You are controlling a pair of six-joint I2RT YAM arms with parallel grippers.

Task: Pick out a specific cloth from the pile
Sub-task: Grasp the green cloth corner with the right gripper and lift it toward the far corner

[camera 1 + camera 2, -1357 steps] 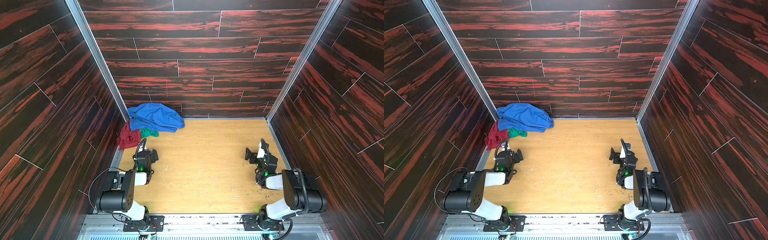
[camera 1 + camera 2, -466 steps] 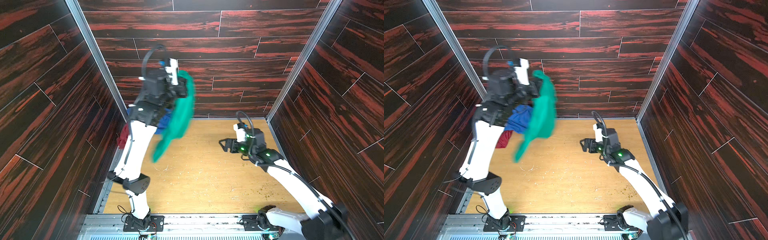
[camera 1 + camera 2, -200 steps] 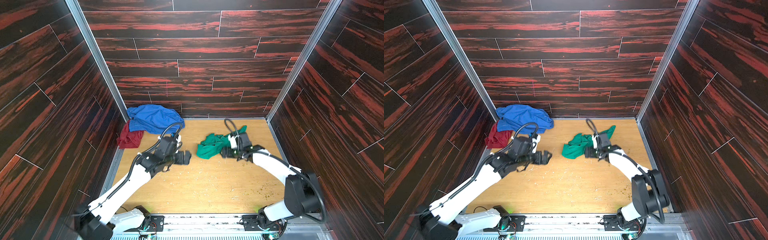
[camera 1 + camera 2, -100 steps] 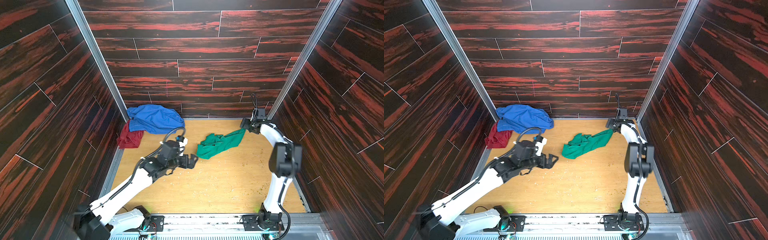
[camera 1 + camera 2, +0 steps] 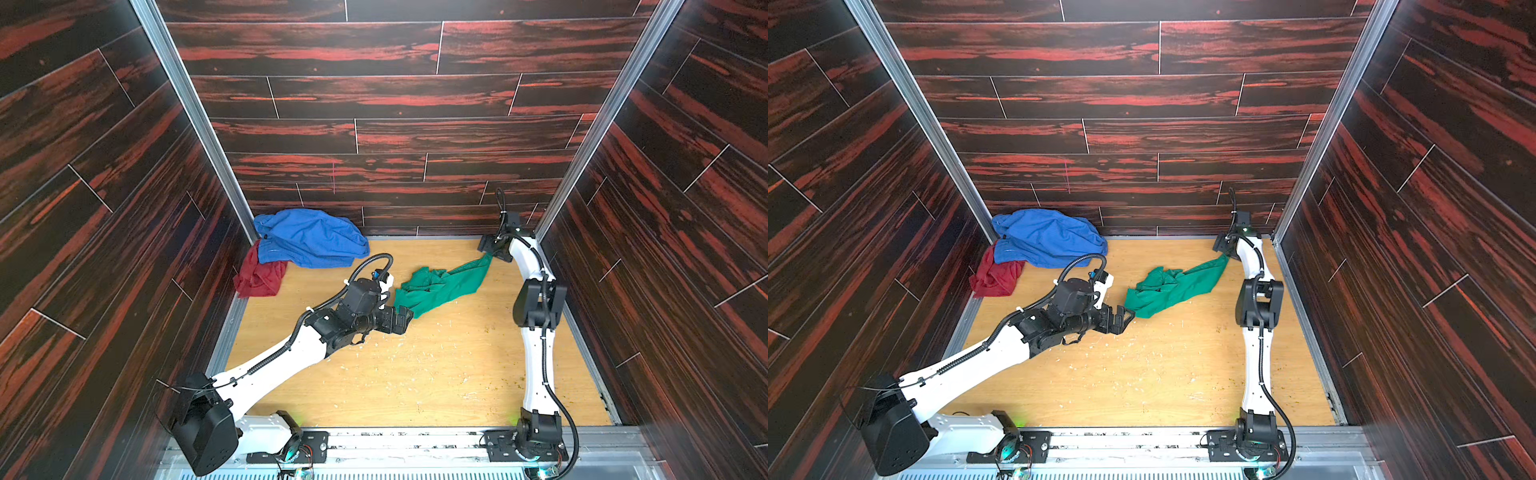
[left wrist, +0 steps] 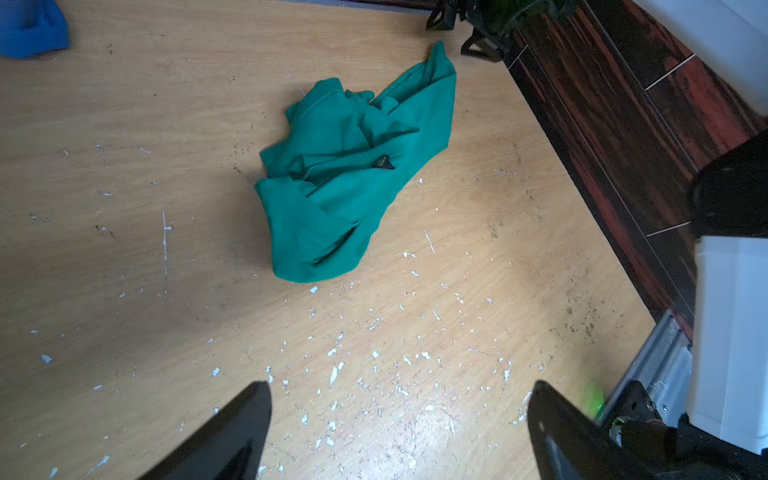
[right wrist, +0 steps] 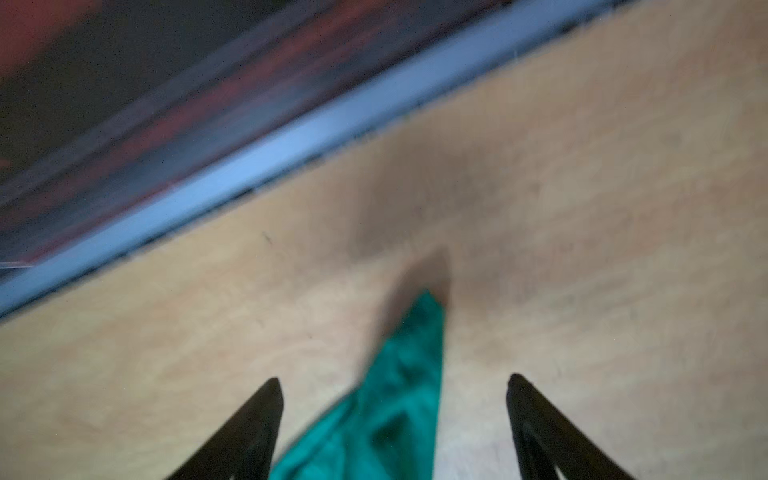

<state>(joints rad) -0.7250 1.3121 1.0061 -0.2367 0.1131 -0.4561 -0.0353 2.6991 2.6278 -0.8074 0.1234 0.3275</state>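
- Left fingers: spread to their widest, with nothing between them. They are held well above the surface, just beside the crumpled end of the green cloth in both top views.
- Right fingers: spread wide, close to the far right corner. The narrow tail of the green cloth is seen lying between them. As far as the blurred right wrist view allows, it is touched by neither, and no grip is judged.
- Green cloth: bunched at one end and drawn to a point at the other. It is laid on the surface right of the middle, between the two sets of fingers. A small dark label is shown in the left wrist view.
- Pile: a blue cloth lies partly over a red cloth in the far left corner, well apart from the green cloth.
- Task standing: the green cloth is judged already separated from the pile, and nothing is held.
- Risk, right side: if the right fingers were closed here, the tail could be pinched and the cloth dragged toward the side wall. The arm is stretched deep into the corner, so the wall could be struck on withdrawal.
- Risk, left side: if the left fingers were lowered and pushed forward, the soft fabric could be snagged or shoved along the surface.
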